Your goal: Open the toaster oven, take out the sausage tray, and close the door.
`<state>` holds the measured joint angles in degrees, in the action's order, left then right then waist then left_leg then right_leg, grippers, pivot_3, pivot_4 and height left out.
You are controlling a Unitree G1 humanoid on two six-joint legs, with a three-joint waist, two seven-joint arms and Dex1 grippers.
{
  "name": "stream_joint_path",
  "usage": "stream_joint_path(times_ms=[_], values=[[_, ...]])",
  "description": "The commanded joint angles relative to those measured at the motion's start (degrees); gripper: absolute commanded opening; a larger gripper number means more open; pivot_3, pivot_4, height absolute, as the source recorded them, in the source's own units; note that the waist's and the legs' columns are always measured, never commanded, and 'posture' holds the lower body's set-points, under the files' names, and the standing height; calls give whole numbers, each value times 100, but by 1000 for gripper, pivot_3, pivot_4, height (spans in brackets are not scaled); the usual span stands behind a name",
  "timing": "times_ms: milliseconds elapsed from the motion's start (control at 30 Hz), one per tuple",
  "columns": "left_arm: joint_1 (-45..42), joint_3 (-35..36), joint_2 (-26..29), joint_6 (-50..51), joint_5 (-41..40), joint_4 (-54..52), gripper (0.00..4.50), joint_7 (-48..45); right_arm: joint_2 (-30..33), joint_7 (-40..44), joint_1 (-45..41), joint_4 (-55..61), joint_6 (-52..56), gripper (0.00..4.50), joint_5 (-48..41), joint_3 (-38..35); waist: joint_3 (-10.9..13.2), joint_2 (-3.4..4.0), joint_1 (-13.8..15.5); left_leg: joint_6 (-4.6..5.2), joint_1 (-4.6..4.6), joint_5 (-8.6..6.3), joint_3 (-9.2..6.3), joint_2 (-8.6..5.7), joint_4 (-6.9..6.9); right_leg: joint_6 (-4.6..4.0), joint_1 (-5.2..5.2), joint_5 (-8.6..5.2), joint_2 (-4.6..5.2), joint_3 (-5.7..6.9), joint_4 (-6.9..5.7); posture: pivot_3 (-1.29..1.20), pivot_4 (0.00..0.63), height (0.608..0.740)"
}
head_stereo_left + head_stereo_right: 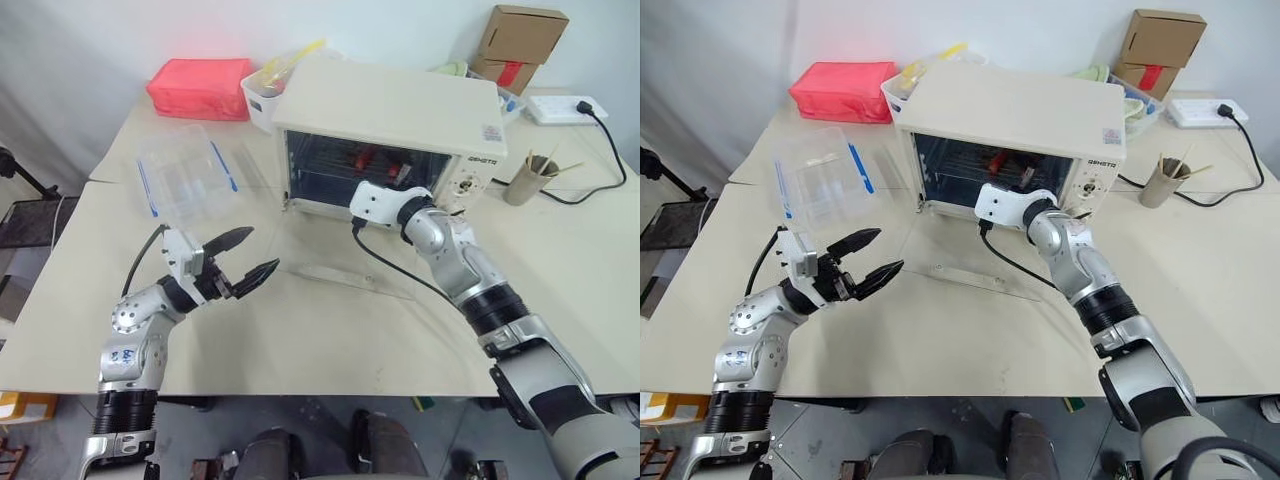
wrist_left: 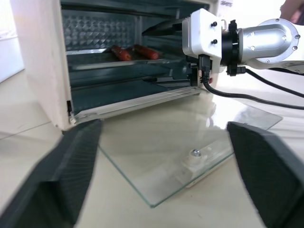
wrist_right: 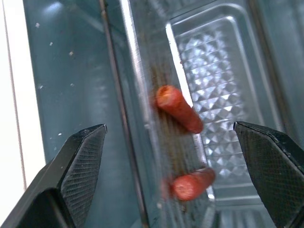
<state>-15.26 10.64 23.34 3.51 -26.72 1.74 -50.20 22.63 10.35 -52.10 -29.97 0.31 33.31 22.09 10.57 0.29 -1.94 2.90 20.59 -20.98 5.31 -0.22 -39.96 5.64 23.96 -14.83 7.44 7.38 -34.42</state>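
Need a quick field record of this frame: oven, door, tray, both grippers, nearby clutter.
toaster oven: on the table, cavity exposed
door: folded down flat onto the table
sausage tray: inside on the rack, two sausages on it
right gripper: open, at the oven mouth, aimed at the tray
left gripper: open, holding nothing, off to the left of the door
clutter: clear container, red box, cardboard box
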Motion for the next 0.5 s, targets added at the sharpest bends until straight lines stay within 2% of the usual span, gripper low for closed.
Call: stream_joint_path(times_ms=[33, 200, 367, 500], values=[[9, 33, -31, -194, -22, -262, 4500, 82, -91, -164, -192, -130, -169, 3637, 54, -16, 0, 0, 3, 0, 0, 0, 0, 0, 0, 0, 0, 0, 0, 0, 0, 0, 150, 740], [-241, -151, -168, -303, 30, -18, 4500, 54, -161, -371, -291, -307, -331, 1893, 188, 7, 0, 1, 21, 0, 2, 0, -1, -3, -1, 0, 0, 0, 0, -2, 0, 0, 150, 740], [-1056, -360, -267, -643, 260, 933, 4500, -160, -203, -462, -354, -460, -357, 162, 287, 18, 0, 1, 28, -5, 5, 5, -2, -3, -2, 0, 0, 0, -9, 7, 1, 0, 150, 740], [-1934, -489, -375, -995, 426, 1987, 4500, -410, -202, -466, -372, -413, -359, 47, 235, -73, 0, -1, 18, -5, 6, 5, 1, -3, -1, 0, 0, 0, -15, 23, 1, 0, 150, 740]])
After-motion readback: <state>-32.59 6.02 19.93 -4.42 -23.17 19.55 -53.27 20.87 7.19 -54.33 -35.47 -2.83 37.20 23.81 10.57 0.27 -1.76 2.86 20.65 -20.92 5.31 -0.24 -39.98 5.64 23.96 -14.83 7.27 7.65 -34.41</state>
